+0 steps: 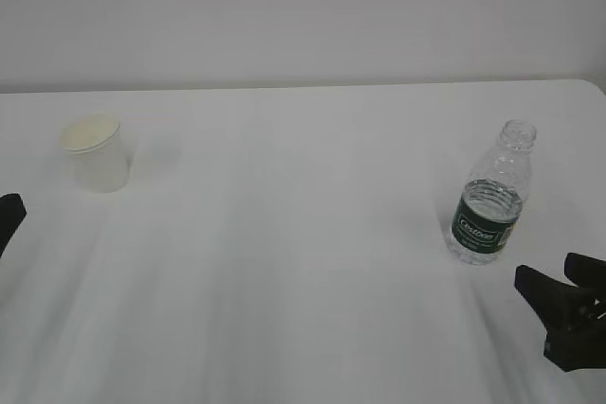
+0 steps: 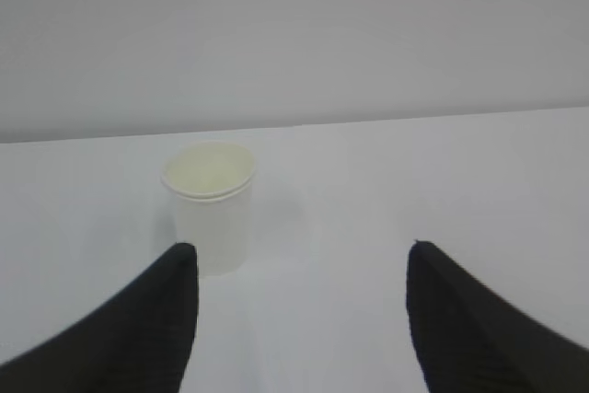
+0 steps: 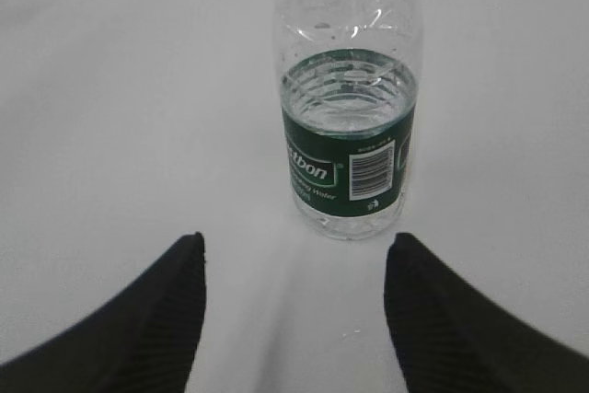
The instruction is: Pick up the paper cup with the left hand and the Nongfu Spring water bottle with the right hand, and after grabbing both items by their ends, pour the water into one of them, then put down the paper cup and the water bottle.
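The cream paper cup [image 1: 96,153] stands upright at the table's back left; the left wrist view has the paper cup [image 2: 211,204] just beyond the left finger. My left gripper [image 2: 299,255] is open and empty, only its tip [image 1: 9,210] showing at the exterior view's left edge. The uncapped water bottle [image 1: 490,201] stands upright on the right, water about halfway up. In the right wrist view the water bottle [image 3: 348,108] stands just ahead of my right gripper [image 3: 294,246], which is open and apart from it. The right gripper [image 1: 559,286] sits below and to the right of the bottle.
The white table [image 1: 303,262] stretches between cup and bottle, and a plain pale wall [image 1: 303,16] rises behind its far edge. The table's right rear corner [image 1: 592,87] is rounded.
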You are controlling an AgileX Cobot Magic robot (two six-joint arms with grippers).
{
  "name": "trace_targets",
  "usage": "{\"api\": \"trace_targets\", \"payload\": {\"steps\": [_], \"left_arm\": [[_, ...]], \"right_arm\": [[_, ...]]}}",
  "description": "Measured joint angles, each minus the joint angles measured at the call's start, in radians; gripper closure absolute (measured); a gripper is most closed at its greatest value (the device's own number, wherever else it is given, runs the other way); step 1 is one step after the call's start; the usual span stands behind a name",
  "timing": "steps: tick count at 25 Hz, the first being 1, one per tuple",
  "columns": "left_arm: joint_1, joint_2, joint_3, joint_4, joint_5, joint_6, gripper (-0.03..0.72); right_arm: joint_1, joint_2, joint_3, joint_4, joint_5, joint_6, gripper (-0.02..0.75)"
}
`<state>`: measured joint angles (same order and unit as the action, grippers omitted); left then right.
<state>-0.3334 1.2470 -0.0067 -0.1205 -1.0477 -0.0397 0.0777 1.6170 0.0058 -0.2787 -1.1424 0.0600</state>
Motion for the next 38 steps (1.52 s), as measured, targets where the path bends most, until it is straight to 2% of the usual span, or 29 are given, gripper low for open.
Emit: {"api": "trace_targets", "payload": {"steps": [2, 5, 7, 10, 20, 27, 38], "left_arm": [[0.0, 0.0, 0.0, 0.0, 0.019, 0.0, 0.183], [0.0, 0.0, 0.0, 0.0, 0.025, 0.0, 0.174], [0.0, 0.0, 0.0, 0.0, 0.027, 0.0, 0.138], [0.0, 0.0, 0.0, -0.002, 0.027, 0.0, 0.08], [0.0, 0.087, 0.0, -0.005, 0.035, 0.0, 0.062], [0.0, 0.243, -0.002, -0.005, -0.079, 0.0, 0.065], [0.0, 0.385, -0.004, 0.003, -0.093, 0.0, 0.075]], "right_arm": [[0.0, 0.0, 0.0, 0.01, 0.0, -0.004, 0.26], [0.0, 0.0, 0.0, 0.016, 0.0, -0.015, 0.194], [0.0, 0.0, -0.002, 0.016, -0.002, -0.017, 0.15], [0.0, 0.0, -0.005, 0.019, -0.002, -0.019, 0.122], [0.0, 0.036, -0.062, 0.021, -0.003, -0.021, 0.116], [0.0, 0.111, -0.108, 0.021, -0.003, -0.023, 0.116], [0.0, 0.182, -0.19, 0.029, -0.005, -0.023, 0.116]]}}
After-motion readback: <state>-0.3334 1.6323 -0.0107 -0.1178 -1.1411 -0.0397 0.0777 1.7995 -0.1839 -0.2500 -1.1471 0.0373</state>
